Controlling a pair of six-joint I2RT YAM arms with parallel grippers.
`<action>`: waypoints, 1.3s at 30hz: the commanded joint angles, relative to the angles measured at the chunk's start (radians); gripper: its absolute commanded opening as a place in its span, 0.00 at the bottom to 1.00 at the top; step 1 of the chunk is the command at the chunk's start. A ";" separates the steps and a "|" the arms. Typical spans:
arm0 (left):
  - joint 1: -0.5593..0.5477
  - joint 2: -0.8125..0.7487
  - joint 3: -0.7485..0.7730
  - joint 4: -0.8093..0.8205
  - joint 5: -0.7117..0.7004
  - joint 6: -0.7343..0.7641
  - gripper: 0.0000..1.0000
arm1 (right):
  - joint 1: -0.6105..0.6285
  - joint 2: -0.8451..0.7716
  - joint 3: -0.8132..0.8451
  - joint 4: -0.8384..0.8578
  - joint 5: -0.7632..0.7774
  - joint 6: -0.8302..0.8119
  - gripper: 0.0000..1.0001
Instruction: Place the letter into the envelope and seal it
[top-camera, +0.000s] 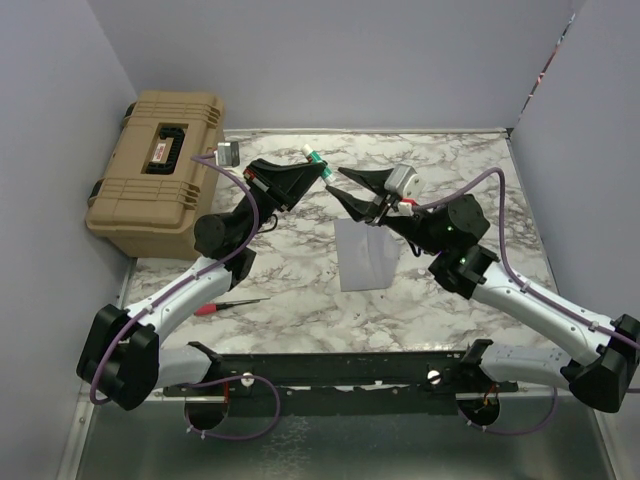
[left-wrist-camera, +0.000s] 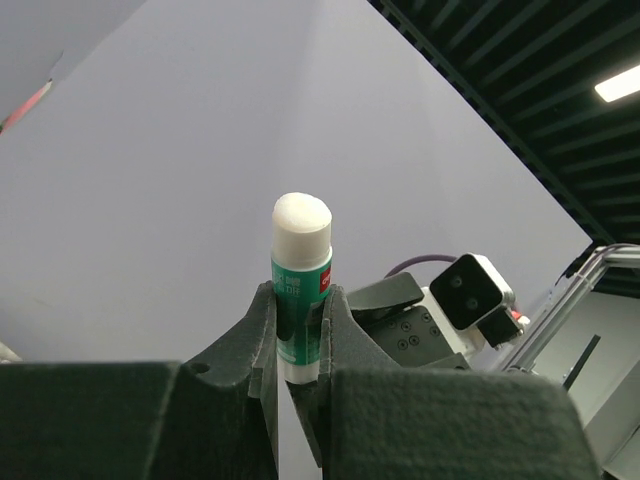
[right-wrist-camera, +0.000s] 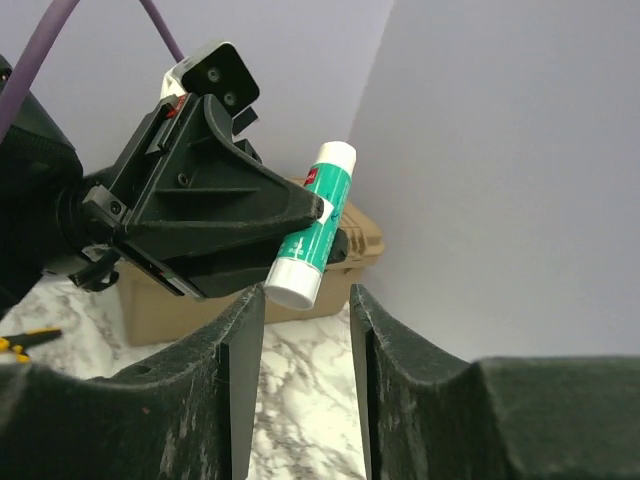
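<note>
My left gripper is raised above the table and shut on a green and white glue stick, gripping its green middle between both fingers. My right gripper faces it, open, with its fingertips just below the stick's white lower end and apart from it. In the top view the right gripper sits close beside the left one. The grey-lilac envelope lies flat on the marble table under the right arm. The letter is out of view.
A tan hard case stands at the back left of the table. A red-handled tool lies near the left arm. Plain walls enclose the marble top on three sides, and a black rail runs along the front.
</note>
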 joint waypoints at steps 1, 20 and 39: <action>0.002 0.007 0.020 -0.007 -0.019 -0.032 0.00 | 0.016 0.001 0.002 0.049 0.021 -0.161 0.41; 0.002 -0.021 -0.002 0.015 -0.006 0.026 0.00 | 0.023 -0.006 -0.024 0.155 0.170 0.316 0.01; 0.002 -0.048 -0.041 0.143 0.076 0.090 0.00 | -0.130 -0.051 -0.223 0.362 0.157 1.658 0.01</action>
